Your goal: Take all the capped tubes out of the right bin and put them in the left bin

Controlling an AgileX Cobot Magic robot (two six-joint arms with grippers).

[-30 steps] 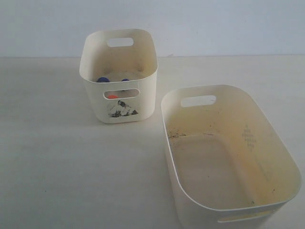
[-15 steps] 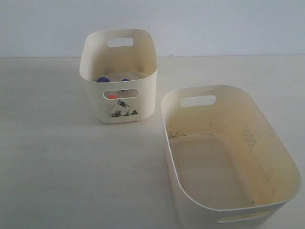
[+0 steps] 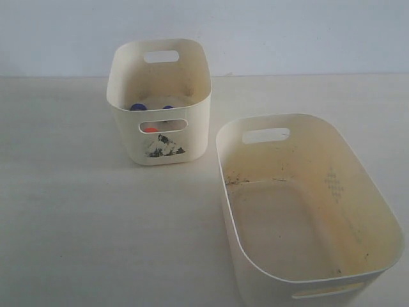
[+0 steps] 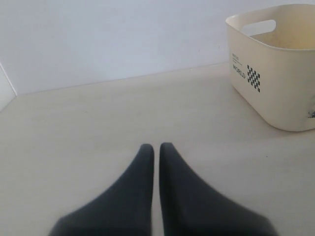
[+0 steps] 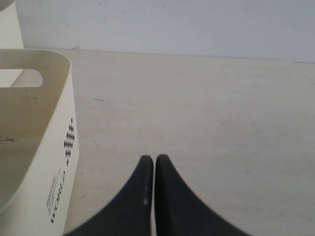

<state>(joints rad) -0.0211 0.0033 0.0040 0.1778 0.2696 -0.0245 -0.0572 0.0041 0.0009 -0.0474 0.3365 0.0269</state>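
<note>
The tall narrow left bin (image 3: 121,89) with the dark mountain print stands at the back. Inside it, two blue caps (image 3: 138,107) show over the front wall and an orange-red cap (image 3: 150,129) shows through the front slot; the tubes' bodies are hidden. The wide low right bin (image 3: 383,211) stands at the front right with only stains on its floor. Neither gripper appears in the exterior view. My left gripper (image 4: 156,146) is shut over bare table, well away from the left bin (image 4: 275,93). Beside the right bin (image 5: 61,147), my right gripper (image 5: 154,158) is shut over bare table.
A pale wall runs along the back of the light table (image 3: 83,224). Dark print and a checker pattern mark the left bin's side in the left wrist view.
</note>
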